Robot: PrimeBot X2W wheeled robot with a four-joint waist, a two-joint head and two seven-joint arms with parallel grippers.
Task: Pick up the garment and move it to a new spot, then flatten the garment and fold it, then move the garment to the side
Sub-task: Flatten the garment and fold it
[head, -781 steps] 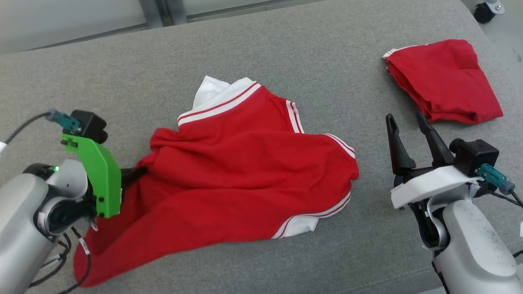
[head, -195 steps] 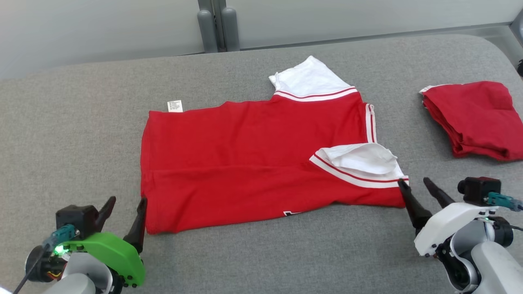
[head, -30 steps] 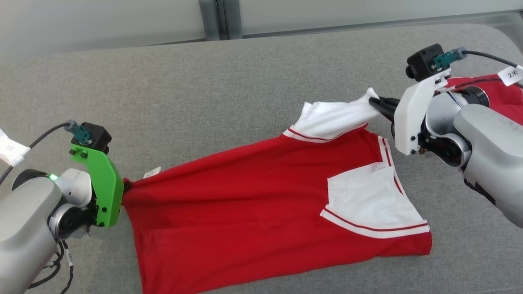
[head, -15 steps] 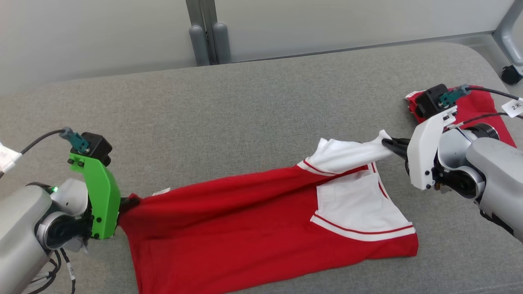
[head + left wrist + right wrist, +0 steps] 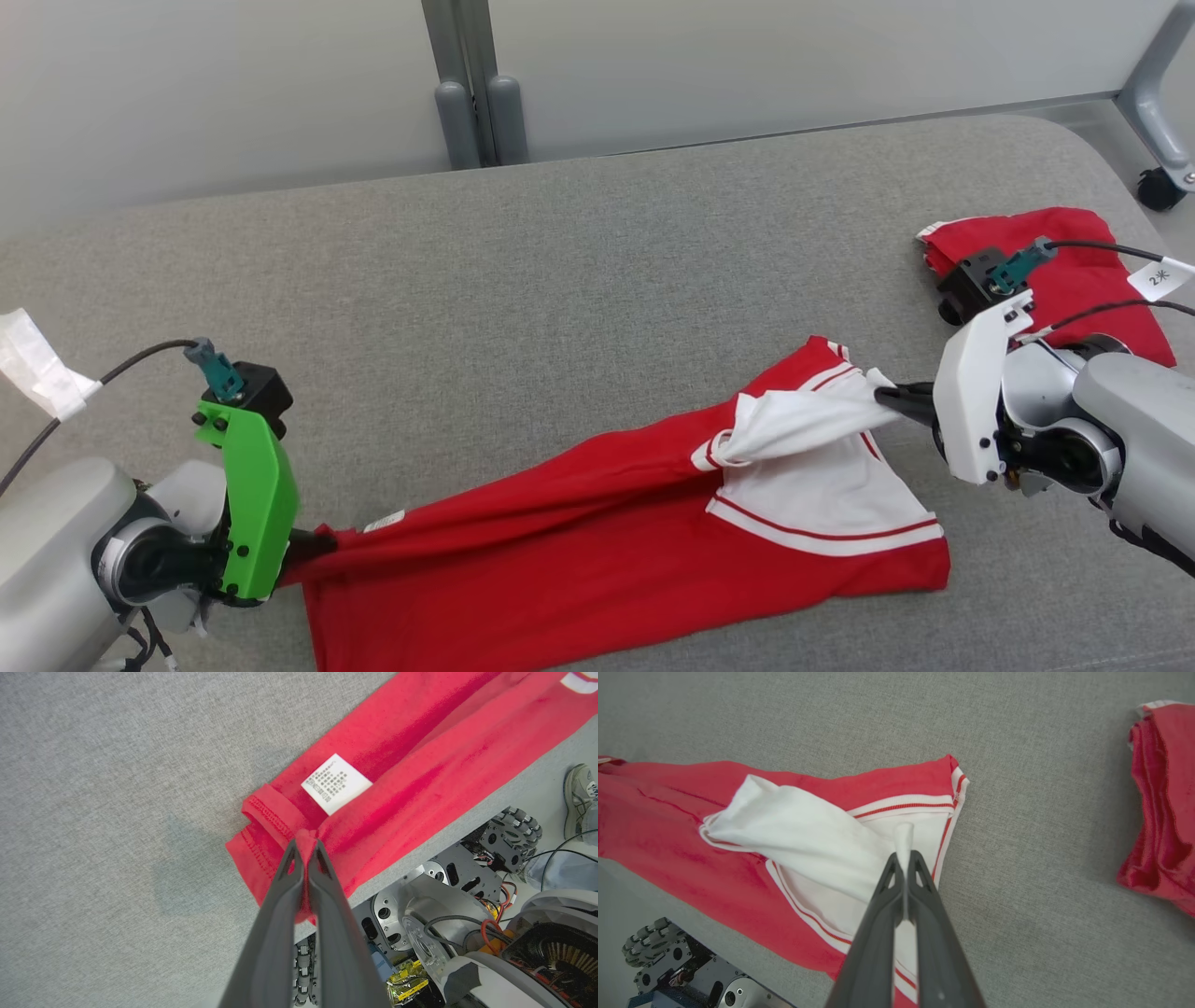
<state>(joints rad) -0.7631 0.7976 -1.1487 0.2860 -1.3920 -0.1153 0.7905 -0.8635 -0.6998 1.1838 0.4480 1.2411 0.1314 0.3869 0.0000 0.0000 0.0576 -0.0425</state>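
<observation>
Red knit cloth with white sleeves and striped trim, the garment (image 5: pixel 579 532) lies along the near side of the grey woven-fabric surface (image 5: pixel 560 280), stretched between the two arms. The left gripper (image 5: pixel 306 843) has its dark fingers pressed together on a pinch of the red hem corner, just beside the white care label (image 5: pixel 336 783). The right gripper (image 5: pixel 904 855) has its fingers closed on the tip of the white sleeve (image 5: pixel 798 835), which rises off the cloth to the fingertips. Gripping opposite ends lets the arms keep one long edge taut and carry it over the rest, so this reads as a lengthwise fold under way. The lifted layer partly covers the one beneath. In the left wrist view the hem stops just short of the surface's near edge. A second red garment (image 5: pixel 1074 271), folded, sits well apart at the right, probably where finished pieces go. The next move likely calls for lowering both ends evenly so the edges line up, then letting go. Uneven tension could bunch the sleeve or drag the cloth off the edge.
</observation>
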